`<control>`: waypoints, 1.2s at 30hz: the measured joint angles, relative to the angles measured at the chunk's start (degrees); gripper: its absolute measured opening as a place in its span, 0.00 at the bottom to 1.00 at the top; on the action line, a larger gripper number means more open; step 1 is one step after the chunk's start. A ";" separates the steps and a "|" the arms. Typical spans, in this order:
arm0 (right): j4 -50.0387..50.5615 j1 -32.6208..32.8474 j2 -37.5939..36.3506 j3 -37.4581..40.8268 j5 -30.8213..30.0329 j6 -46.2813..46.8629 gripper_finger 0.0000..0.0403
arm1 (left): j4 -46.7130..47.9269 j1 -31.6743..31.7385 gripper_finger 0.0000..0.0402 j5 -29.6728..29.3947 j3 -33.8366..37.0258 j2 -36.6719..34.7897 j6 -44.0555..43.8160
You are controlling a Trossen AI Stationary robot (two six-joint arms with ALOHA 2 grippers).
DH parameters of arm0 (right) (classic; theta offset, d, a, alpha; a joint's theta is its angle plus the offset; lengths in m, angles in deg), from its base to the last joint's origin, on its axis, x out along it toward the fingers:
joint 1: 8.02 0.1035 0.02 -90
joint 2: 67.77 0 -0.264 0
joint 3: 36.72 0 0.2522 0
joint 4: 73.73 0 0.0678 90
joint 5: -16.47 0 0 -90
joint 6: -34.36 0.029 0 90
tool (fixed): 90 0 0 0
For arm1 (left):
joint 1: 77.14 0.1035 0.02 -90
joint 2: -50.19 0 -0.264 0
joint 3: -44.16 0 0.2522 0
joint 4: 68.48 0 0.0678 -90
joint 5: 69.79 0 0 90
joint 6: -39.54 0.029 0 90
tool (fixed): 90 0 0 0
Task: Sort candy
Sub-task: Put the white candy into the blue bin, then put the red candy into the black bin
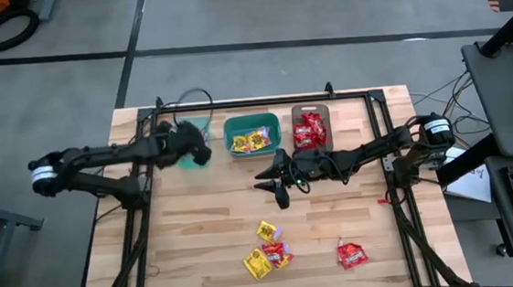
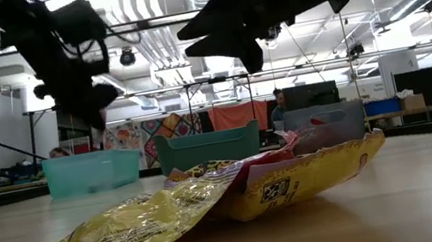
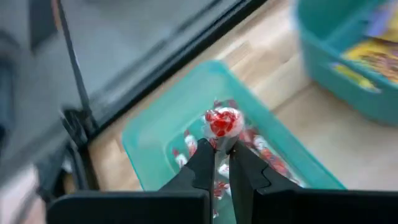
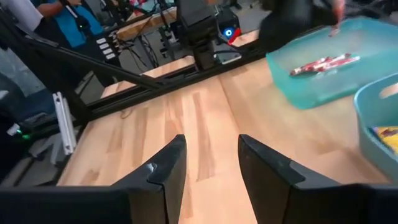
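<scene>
My left gripper (image 1: 200, 153) hangs over the light teal bin (image 1: 189, 133) at the table's far left, shut on a small red-and-white wrapped sweet (image 3: 222, 122). Several like sweets (image 3: 261, 152) lie on that bin's floor. My right gripper (image 1: 274, 181) is open above bare wood near the table's middle, touching nothing. The middle teal bin (image 1: 252, 133) holds yellow packets, and the grey-brown bin (image 1: 310, 127) holds red packets. Loose on the near table lie yellow packets (image 1: 258, 264), a red packet (image 1: 277, 252) among them and another red packet (image 1: 351, 254). My left gripper (image 3: 222, 149) pinches the red-and-white sweet's lower part (image 3: 222, 134) between its two fingertips, coming from above and pointing down. The sweet is lifted clear above the light teal bin's (image 3: 161, 134) inside and sticks out past the fingertips.
A black frame rail (image 1: 262, 101) runs along the table's far edge behind the three bins. Bare wood (image 4: 199, 118) lies under the right gripper and between the bins and the loose candy. In the low view, yellow packets (image 2: 212, 204) fill the foreground.
</scene>
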State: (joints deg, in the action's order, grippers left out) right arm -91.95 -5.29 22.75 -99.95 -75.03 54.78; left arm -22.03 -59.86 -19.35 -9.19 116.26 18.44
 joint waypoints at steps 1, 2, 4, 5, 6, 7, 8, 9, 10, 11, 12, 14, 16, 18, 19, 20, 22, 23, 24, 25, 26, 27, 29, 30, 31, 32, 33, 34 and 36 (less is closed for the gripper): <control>0.15 0.06 0.00 -0.10 0.00 1.02 0.34 | -0.56 2.69 0.01 2.29 -0.01 0.53 -0.17; 0.29 0.17 0.00 -0.27 0.02 1.74 0.34 | -0.89 5.06 0.03 4.51 -0.01 1.13 -0.15; 0.74 0.39 -0.07 -0.83 0.02 2.71 0.35 | -0.85 8.42 0.08 7.19 0.00 2.34 0.53; 1.35 0.57 -0.28 -1.20 0.06 3.27 0.35 | -0.64 9.40 0.11 7.73 -0.01 2.76 0.74; 2.93 0.70 -0.55 -1.81 0.07 4.18 0.35 | -0.55 9.86 0.15 7.82 -0.01 3.13 0.89; 5.02 0.81 -0.98 -2.55 0.07 5.21 0.35 | -0.53 9.94 0.18 7.88 0.00 3.40 0.96; 7.97 1.06 -1.36 -3.50 0.04 6.05 0.35 | -0.20 9.87 0.22 8.06 -0.01 3.59 1.15; 11.39 1.37 -1.65 -4.61 0.01 6.90 0.34 | 0.22 9.58 0.25 8.24 -0.01 3.66 1.42; 14.83 1.80 -1.96 -5.74 -0.02 7.55 0.34 | 0.34 9.15 0.29 8.27 0.00 3.63 1.46; 18.77 2.36 -2.05 -7.08 0.00 8.70 0.34 | 0.30 8.50 0.31 8.27 -0.01 3.56 1.43; 22.62 2.95 -2.05 -8.48 0.02 9.77 0.33 | 0.30 7.71 0.34 8.26 -0.01 3.46 1.41; 30.47 4.24 -2.05 -11.59 0.02 12.41 0.32 | 0.30 6.20 0.38 8.55 0.00 3.06 1.86; 37.97 5.83 -2.05 -14.98 0.00 15.26 0.32 | 0.32 4.28 0.41 8.76 -0.04 2.41 1.92; 44.70 7.64 -2.00 -18.13 -0.10 18.11 0.31 | 0.35 1.43 0.44 8.77 -0.04 1.30 1.10; 47.78 8.84 -1.79 -19.65 -0.08 20.19 0.31 | 0.32 -0.28 0.44 8.81 -0.04 0.56 0.35; 50.55 9.97 -1.66 -21.03 -0.03 22.43 0.31 | 0.31 -2.12 0.45 8.83 -0.04 -0.30 -0.58; 55.25 12.40 -1.21 -23.16 0.04 27.73 0.31 | -0.52 -6.67 0.45 8.68 -0.05 -2.00 -2.61; 57.18 13.63 -0.97 -24.12 0.02 30.09 0.31 | -1.23 -9.12 0.45 8.60 -0.06 -2.96 -3.17; 58.77 14.88 -0.80 -24.90 0.02 32.56 0.31 | -2.06 -11.79 0.45 8.42 -0.06 -3.87 -3.50; 60.19 16.04 -0.75 -25.39 -0.02 34.93 0.31 | -3.21 -14.66 0.45 8.20 -0.07 -4.79 -3.91; 61.40 17.19 -0.70 -25.63 0.00 37.65 0.31 | -4.62 -17.39 0.45 7.84 -0.09 -5.63 -4.14; 62.63 18.22 -0.63 -25.87 0.02 40.55 0.31 | -6.11 -20.22 0.45 7.57 -0.11 -6.35 -4.35; 64.82 20.17 -0.53 -26.01 0.00 46.21 0.31 | -9.30 -25.79 0.45 7.42 -0.13 -7.22 -3.67; 66.23 21.12 -0.50 -25.96 -0.01 49.04 0.31 | -11.36 -28.36 0.45 7.28 -0.13 -7.45 -2.72; 67.74 22.03 -0.50 -25.83 -0.02 51.77 0.31 | -13.01 -30.89 0.45 7.26 -0.13 -7.55 -1.92; 69.42 22.89 -0.50 -25.75 0.00 54.48 0.31 | -14.75 -33.21 0.45 7.23 -0.13 -7.52 -1.05; 71.38 23.69 -0.50 -25.69 0.00 57.23 0.31 | -16.86 -35.28 0.45 7.12 -0.13 -7.32 -0.45; 73.77 24.31 -0.50 -25.64 0.14 59.87 0.31 | -18.46 -37.22 0.45 7.11 -0.15 -7.17 0.33; 78.94 25.39 -0.50 -25.57 1.17 64.79 0.31 | -20.48 -40.60 0.45 6.98 -0.15 -6.71 2.00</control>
State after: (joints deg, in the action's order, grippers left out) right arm -13.01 20.10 22.24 -125.53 -73.86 119.57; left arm -42.50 -100.46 -12.37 -9.34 109.55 20.44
